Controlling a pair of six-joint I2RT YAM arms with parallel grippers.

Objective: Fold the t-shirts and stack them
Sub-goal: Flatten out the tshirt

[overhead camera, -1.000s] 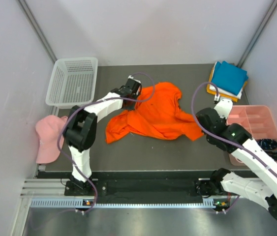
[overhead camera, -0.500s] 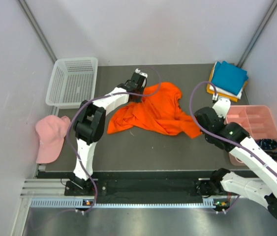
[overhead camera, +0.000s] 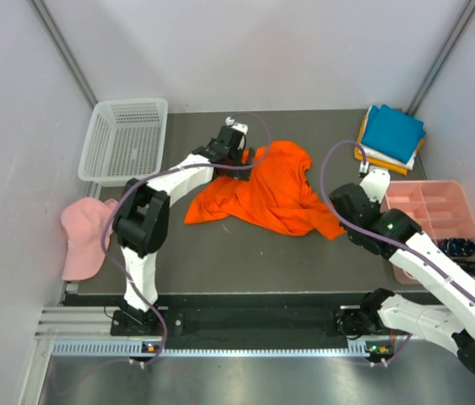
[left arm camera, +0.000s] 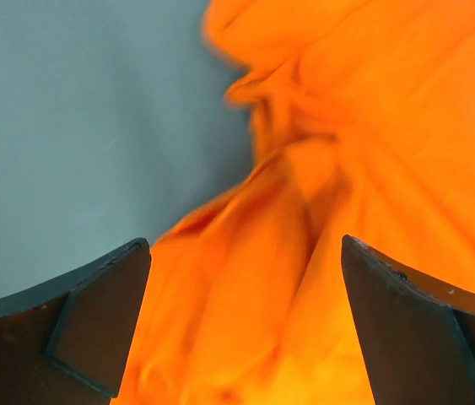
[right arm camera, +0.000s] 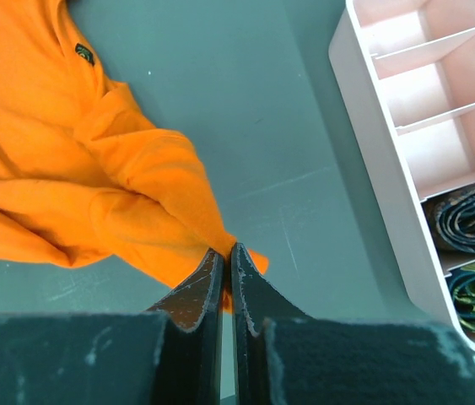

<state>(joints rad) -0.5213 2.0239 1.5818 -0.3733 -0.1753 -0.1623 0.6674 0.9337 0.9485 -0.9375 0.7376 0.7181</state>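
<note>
The bright orange t-shirt [overhead camera: 271, 190] is spread out, unfolded and wrinkled, on the dark table [overhead camera: 245, 253], in the far half of the surface and about midway between the left and right edges. The left gripper [left arm camera: 244, 249] is held just above the far left part of this shirt. Its jaws are wide apart and nothing is gripped between them; in the left wrist view only bunched orange fabric and a part of the table are seen between the two fingers. The right gripper [right arm camera: 227, 253] is placed at the near right corner of the shirt. Its fingers are pressed almost together, and a small tip of orange cloth is pinched between them above the table. A stack of folded t-shirts [overhead camera: 391, 135] is placed in the far right corner, with a teal blue one on top and white and amber yellow edges visible under it. Along the right edge a pink divided tray [overhead camera: 429, 201] is found, and rolled patterned cloths [right arm camera: 472, 221] are kept in its near compartments. A white mesh basket [overhead camera: 126, 139] stands in the far left corner, and a pale pink cap [overhead camera: 81, 236] lies at the left edge.
</note>
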